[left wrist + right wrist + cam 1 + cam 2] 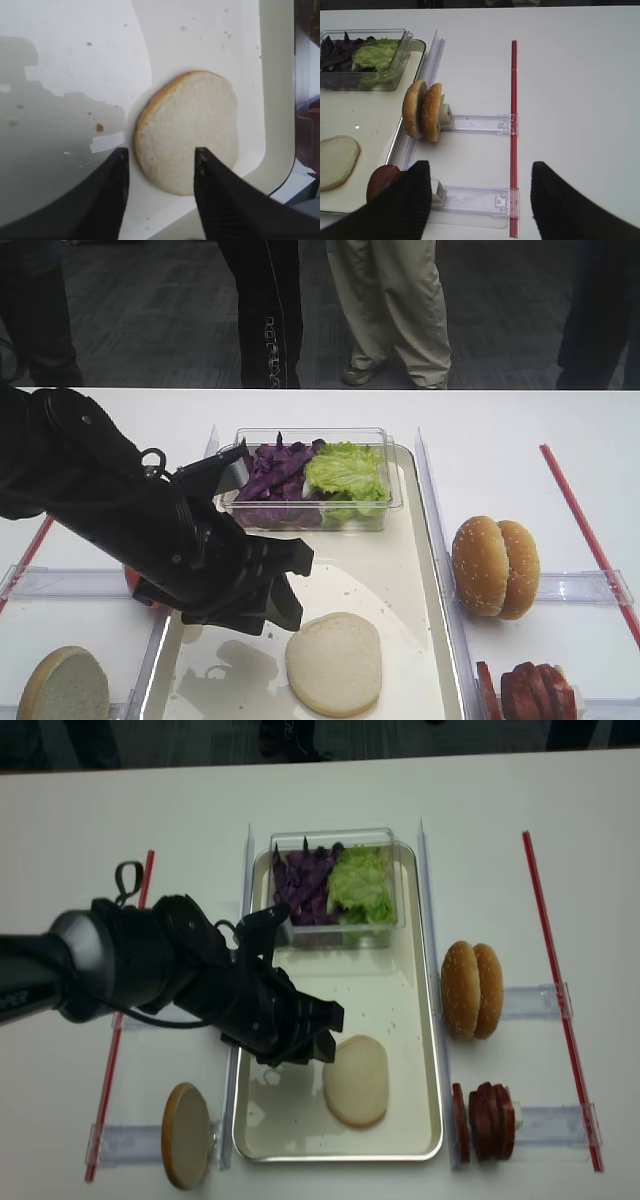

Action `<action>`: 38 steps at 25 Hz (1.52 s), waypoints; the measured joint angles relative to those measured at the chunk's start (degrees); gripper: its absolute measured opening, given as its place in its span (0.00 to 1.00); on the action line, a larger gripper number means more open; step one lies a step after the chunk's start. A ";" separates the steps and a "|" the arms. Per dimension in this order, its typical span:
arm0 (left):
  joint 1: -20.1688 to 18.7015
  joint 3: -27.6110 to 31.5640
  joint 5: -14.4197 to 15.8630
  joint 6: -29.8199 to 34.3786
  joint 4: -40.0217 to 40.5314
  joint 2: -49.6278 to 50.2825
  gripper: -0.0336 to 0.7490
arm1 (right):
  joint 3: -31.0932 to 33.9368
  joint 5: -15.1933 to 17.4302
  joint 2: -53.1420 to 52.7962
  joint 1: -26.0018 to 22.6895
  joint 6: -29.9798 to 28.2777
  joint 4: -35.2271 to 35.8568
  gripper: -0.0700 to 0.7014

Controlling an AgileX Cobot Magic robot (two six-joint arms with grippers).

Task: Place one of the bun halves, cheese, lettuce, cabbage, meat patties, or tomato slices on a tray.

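The left gripper [160,190] is hovering with its jaws parted and gripping nothing, while the bun half [189,131] is lying flat on the tray [270,100] just ahead of its fingertips [212,200], one edge reaching between them.

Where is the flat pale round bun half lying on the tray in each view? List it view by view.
Exterior high: flat pale round bun half at bottom centre, on the cream metal-rimmed tray.
Right wrist: lower left edge.
Left wrist: centre, ahead of the open left gripper.
Exterior high (realsense): lower centre.
Shared landmark: the tray, visible in every view.
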 joint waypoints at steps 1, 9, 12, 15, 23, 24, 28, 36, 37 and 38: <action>0.15 0.00 0.05 -0.49 0.62 -0.31 0.42 | 0.00 0.00 0.00 0.00 0.00 0.00 0.69; 1.15 -2.12 4.40 -7.55 9.59 -4.28 0.42 | 0.00 0.00 0.00 0.00 0.00 0.00 0.69; 1.20 -3.34 5.68 -9.17 11.88 -4.90 0.42 | 0.00 0.00 0.00 0.00 0.00 0.00 0.69; 1.20 -5.70 7.71 -12.27 16.24 -5.93 0.42 | 0.00 0.00 0.00 0.00 0.00 0.00 0.69; 1.20 -10.12 12.30 -20.56 28.87 -8.60 0.42 | 0.00 0.00 0.00 0.00 0.00 0.00 0.69; 1.20 -10.64 13.06 -21.91 30.86 -8.89 0.42 | 0.00 0.00 0.00 0.00 0.00 0.00 0.69; 2.54 -12.04 16.51 -26.05 36.73 -9.23 0.42 | 0.00 0.00 0.00 0.00 0.00 0.00 0.69; 9.15 -12.04 21.94 -28.41 43.63 -10.68 0.42 | 0.00 0.00 0.00 0.00 0.00 0.00 0.69; 10.19 -12.04 22.45 -28.52 44.39 -10.96 0.42 | 0.00 0.00 0.00 0.00 0.00 0.00 0.69; 11.29 -12.04 23.05 -28.52 45.16 -11.39 0.42 | 0.00 0.00 0.00 0.00 0.00 0.00 0.69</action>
